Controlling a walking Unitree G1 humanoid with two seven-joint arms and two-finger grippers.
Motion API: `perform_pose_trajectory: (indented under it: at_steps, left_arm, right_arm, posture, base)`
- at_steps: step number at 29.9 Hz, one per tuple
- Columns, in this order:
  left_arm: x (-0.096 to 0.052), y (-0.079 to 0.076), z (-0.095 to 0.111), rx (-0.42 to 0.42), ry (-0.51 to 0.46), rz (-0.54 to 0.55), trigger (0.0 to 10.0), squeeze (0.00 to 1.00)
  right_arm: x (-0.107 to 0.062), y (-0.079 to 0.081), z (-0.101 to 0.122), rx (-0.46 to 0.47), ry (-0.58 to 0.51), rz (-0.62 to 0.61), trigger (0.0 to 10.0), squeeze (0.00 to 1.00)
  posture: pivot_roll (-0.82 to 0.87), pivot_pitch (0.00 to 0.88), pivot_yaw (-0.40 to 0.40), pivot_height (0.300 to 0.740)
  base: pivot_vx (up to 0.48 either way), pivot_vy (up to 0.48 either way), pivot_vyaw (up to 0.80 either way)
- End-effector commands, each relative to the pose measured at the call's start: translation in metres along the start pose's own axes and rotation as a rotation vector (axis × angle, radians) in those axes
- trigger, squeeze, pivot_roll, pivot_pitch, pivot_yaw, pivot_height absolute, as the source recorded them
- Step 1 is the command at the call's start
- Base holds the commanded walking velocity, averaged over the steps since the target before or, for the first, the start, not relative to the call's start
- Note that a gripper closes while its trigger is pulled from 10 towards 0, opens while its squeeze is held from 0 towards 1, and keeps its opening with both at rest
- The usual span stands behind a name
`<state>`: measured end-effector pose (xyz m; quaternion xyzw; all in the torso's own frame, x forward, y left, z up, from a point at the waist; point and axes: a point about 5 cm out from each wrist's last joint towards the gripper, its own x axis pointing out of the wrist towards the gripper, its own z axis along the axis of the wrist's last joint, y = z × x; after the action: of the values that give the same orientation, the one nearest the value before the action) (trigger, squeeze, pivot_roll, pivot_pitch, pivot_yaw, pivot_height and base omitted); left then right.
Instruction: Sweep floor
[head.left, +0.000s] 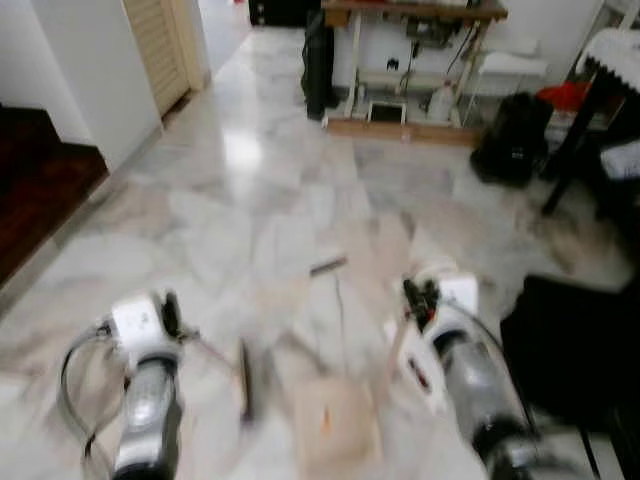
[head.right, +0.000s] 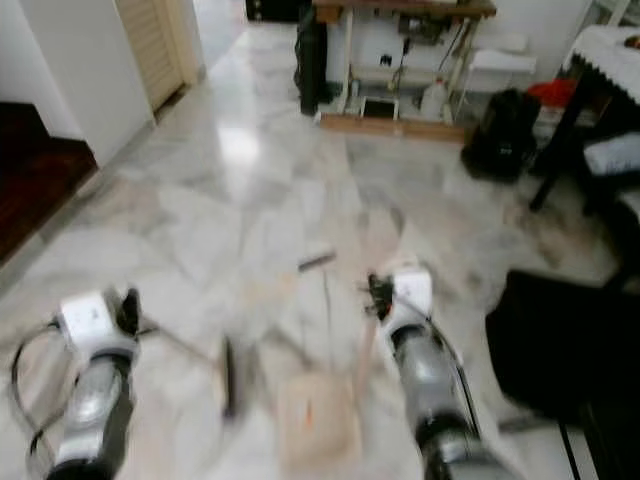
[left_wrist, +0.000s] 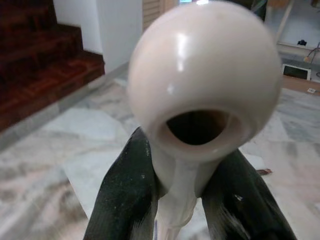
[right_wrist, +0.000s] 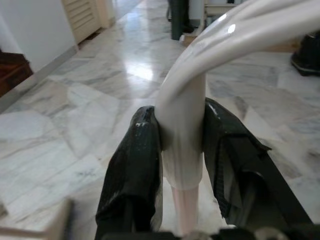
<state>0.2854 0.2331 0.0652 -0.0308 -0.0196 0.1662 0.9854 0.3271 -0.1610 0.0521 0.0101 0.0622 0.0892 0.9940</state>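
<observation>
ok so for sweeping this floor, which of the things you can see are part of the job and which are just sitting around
Part of the job:
- left gripper, shut on the cream handle end
- right gripper, shut on the curved cream handle
- cream dustpan
- dark scrap on the marble floor

Just sitting around:
- black bag
- wooden table
- white jug
- stairs

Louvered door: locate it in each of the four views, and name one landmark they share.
Left eye view: louvered door, upper left, beyond the white wall.
Right eye view: upper left too.
Left wrist view: a sliver behind the knobbed handle held in the left gripper.
Right wrist view: far off, past the curved handle held in the right gripper.
Shared landmark: the dark wooden step beside that wall.
</observation>
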Motion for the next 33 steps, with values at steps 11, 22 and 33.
perform_pose_trajectory:
  at_steps: [11, 22, 33]
  left_arm:
    - [0.0043, -0.0043, 0.0114, -0.013, -0.054, -0.009, 10.0, 0.00]
    - [0.0044, -0.0046, 0.0116, -0.015, -0.054, -0.009, 10.0, 0.00]
    - [0.0045, -0.0056, 0.0119, -0.018, -0.056, -0.014, 10.0, 0.00]
  right_arm:
    - [0.0020, -0.0043, 0.0090, 0.006, -0.046, -0.014, 10.0, 0.00]
    - [0.0022, -0.0035, 0.0088, 0.009, -0.046, -0.009, 10.0, 0.00]
    - [0.0020, -0.0032, 0.0088, 0.007, -0.048, -0.007, 10.0, 0.00]
  posture:
    - [-0.07, 0.032, 0.029, 0.740]
    - [-0.07, 0.028, 0.029, 0.740]
    - [-0.08, 0.012, 0.033, 0.740]
  base:
    - [0.352, 0.000, 0.00]
    - [0.359, 0.000, 0.00]
    - [0.358, 0.000, 0.00]
